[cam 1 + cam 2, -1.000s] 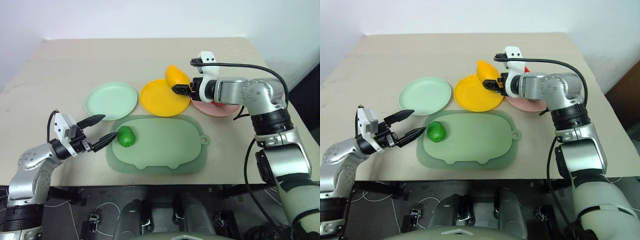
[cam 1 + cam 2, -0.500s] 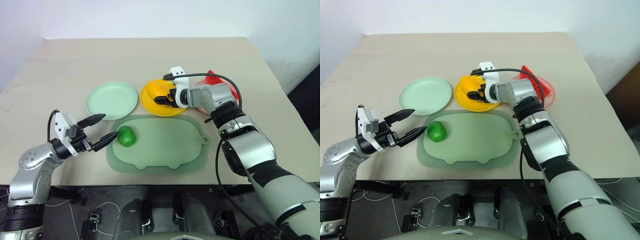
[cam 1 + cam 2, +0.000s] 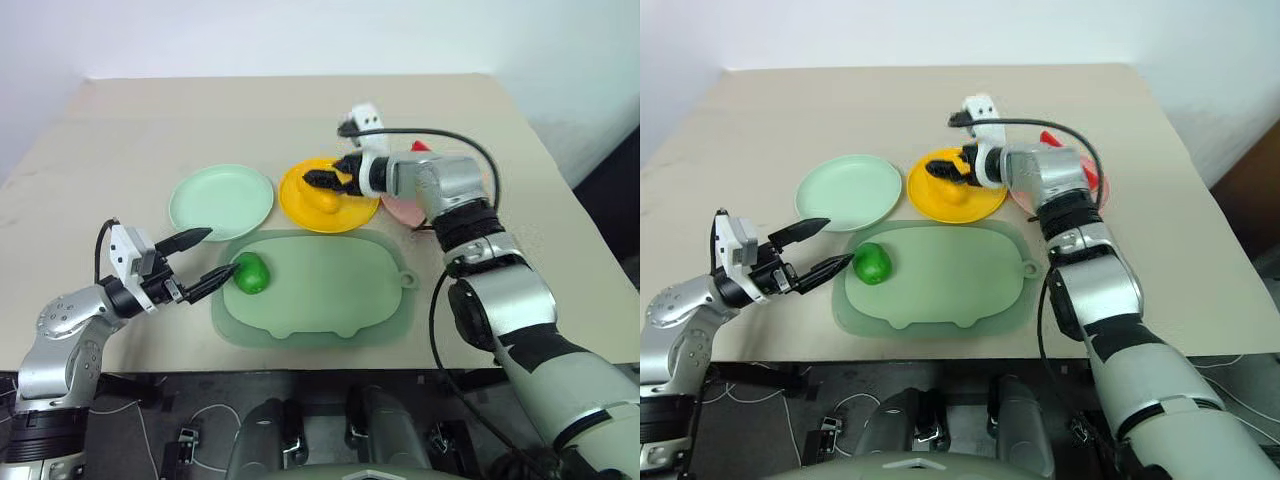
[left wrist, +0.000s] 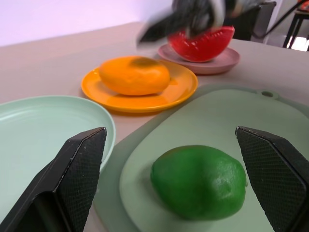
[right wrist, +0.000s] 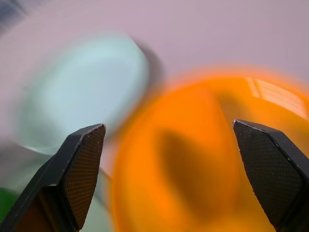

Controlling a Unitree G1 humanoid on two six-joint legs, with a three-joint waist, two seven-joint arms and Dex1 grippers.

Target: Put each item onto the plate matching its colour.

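Observation:
The yellow mango (image 4: 134,75) lies on the yellow plate (image 3: 300,206). My right gripper (image 3: 322,180) hovers just above it, open, with nothing between its fingers. Behind my right forearm, the red watermelon wedge (image 4: 203,43) rests on the pink plate (image 4: 217,62). The green lime (image 3: 252,272) sits on the left end of the large green tray (image 3: 330,295). My left gripper (image 3: 200,262) is open and level, its fingertips just left of the lime and apart from it. The mint green plate (image 3: 222,200) holds nothing.
The three plates stand in a row across the middle of the beige table (image 3: 150,130), with the tray in front of them. My right forearm and its cable (image 3: 450,135) reach over the pink plate.
My right gripper carried the mango leftward over the yellow plate, opened and let it go there. The watermelon came into view behind the arm. My left arm stayed still.

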